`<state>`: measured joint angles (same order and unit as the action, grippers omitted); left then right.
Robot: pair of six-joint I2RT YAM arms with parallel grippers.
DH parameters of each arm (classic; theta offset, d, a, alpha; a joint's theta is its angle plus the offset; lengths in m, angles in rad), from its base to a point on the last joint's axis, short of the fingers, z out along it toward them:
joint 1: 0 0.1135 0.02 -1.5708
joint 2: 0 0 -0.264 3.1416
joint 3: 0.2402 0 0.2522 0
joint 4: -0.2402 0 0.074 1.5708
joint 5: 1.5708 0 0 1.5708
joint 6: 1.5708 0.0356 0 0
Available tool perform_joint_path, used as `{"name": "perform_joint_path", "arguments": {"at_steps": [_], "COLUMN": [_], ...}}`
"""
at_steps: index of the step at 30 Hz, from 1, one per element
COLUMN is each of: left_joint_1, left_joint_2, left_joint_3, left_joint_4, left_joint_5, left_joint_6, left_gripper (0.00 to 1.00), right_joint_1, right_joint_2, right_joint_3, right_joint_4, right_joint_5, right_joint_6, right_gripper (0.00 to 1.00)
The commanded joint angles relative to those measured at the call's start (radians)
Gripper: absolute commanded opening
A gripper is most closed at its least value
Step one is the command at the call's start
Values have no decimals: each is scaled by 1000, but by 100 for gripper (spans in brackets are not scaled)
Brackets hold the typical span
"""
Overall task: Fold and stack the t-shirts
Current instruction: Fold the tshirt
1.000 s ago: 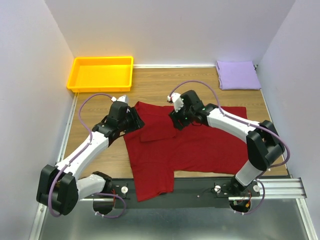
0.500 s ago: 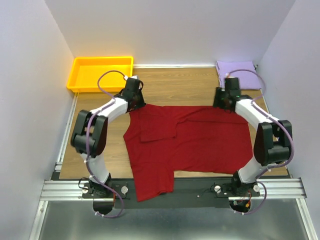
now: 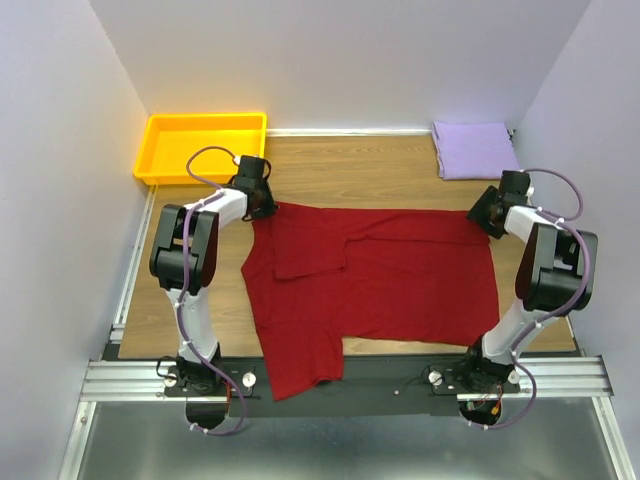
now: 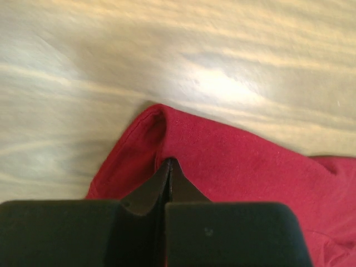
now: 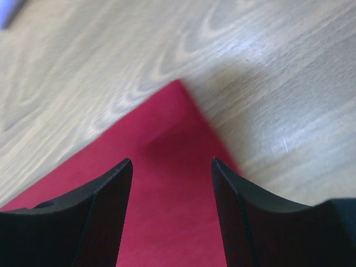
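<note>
Pinching far-left corner of red t-shirt [image 3: 400, 280] in fully closed left gripper [image 4: 169, 162], poising partly open, empty right gripper [image 5: 170, 161] over far-right corner, likely to pull far edge taut before folding.

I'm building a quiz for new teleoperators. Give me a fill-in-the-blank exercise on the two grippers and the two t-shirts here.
1. The left gripper is ___ on a far corner of the red t-shirt.
2. The right gripper is ___ over that shirt's other far corner.
3. The lavender t-shirt lies ___ at the far right corner of the table.
Missing words: shut; open; folded.
</note>
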<state>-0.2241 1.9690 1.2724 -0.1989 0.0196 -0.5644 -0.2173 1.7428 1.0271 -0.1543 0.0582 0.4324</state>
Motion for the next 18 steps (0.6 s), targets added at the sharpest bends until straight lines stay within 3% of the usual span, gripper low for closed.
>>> {"name": "perform_joint_path", "arguments": {"at_steps": [1,12,18], "left_joint_1": [26,57,60], "left_joint_2": [54,149,101], "left_joint_3": [33,209,219], "left_joint_4": [-30,-82,-70], "left_joint_5": [6,2,5], "left_joint_6": [28,18,5], "left_gripper": [4,4,8], "right_joint_1": [-20,-54,-54], "right_joint_2": [70,319,272], "right_joint_3": [10,217,251], "right_joint_4": [62,68,65], "right_joint_5": [-52,-130,-132], "right_joint_6": [45,37,14], "right_gripper": [66,66,66]}}
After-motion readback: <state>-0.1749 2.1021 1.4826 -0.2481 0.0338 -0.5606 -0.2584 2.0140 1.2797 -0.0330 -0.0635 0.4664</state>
